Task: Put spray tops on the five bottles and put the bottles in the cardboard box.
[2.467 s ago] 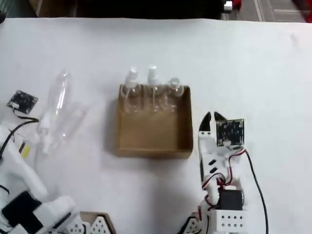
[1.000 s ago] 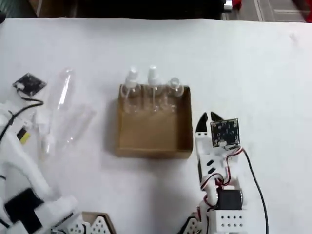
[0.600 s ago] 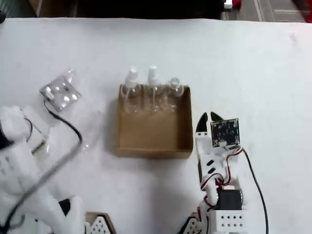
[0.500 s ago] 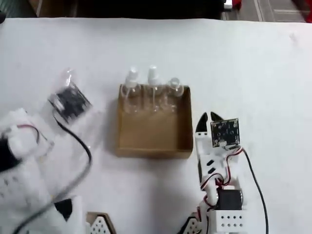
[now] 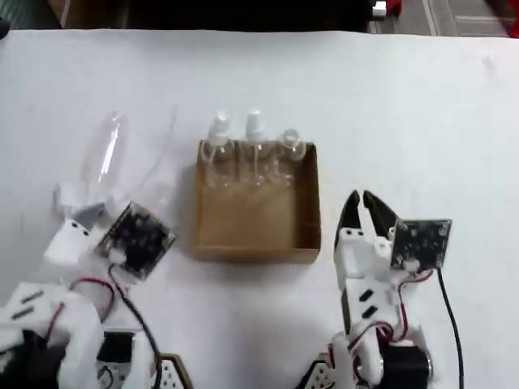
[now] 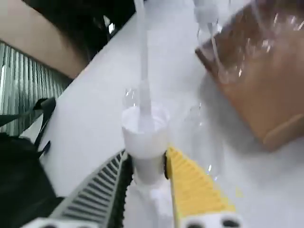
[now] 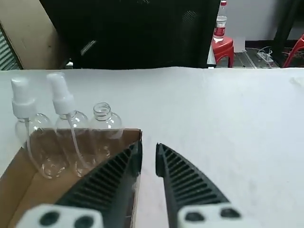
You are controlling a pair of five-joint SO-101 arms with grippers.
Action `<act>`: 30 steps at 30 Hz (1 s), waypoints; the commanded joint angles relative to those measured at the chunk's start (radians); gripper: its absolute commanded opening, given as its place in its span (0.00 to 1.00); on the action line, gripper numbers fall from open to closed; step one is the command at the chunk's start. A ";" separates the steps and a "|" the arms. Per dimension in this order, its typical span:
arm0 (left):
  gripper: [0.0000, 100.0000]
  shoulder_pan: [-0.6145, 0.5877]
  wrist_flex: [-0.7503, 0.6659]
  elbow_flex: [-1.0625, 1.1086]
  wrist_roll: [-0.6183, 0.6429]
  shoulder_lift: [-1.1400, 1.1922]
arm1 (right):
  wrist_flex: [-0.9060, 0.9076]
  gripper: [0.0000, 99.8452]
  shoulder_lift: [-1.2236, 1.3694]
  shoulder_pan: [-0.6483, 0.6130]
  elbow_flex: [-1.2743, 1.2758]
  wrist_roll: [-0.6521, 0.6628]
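The cardboard box (image 5: 255, 235) sits mid-table. Along its far wall stand three clear bottles: two with white spray tops (image 5: 219, 130) (image 5: 255, 126) and one bare-necked bottle (image 5: 289, 146). In the right wrist view they show as capped bottles (image 7: 23, 102) (image 7: 61, 99) and the open bottle (image 7: 104, 118). Left of the box my left gripper (image 6: 147, 161) is shut on a white spray top (image 6: 145, 133), whose dip tube (image 6: 141, 57) points away. An uncapped bottle (image 5: 104, 150) lies beyond it, and another clear bottle (image 6: 205, 142) lies beside the box. My right gripper (image 5: 362, 203) rests right of the box, narrowly open.
The box's near half (image 7: 19, 190) holds nothing. White tabletop (image 5: 422, 113) stretches open to the right and behind the box. A dark chair and floor lie past the table's far edge. Both arm bases stand at the near edge.
My left arm has swung from the table's left edge toward the box, lifting the spray top off the table. My right arm has shifted slightly right and turned its wrist.
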 commanded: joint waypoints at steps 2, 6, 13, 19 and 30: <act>0.02 0.268 -0.120 0.100 0.209 -0.179 | 0.016 0.03 0.008 -0.007 -0.064 -0.006; 0.02 0.461 -0.272 0.253 0.295 -0.289 | -0.001 0.04 0.008 -0.044 -0.080 -0.005; 0.02 0.555 -0.442 0.419 0.304 -0.321 | -0.005 0.03 0.008 -0.294 -0.259 -0.003; 0.03 0.561 -0.470 0.430 0.419 -0.326 | 0.035 0.03 0.010 -0.657 -0.236 0.140; 0.03 0.618 -0.468 0.526 0.423 -0.328 | -0.220 0.02 0.018 -0.828 -0.051 0.146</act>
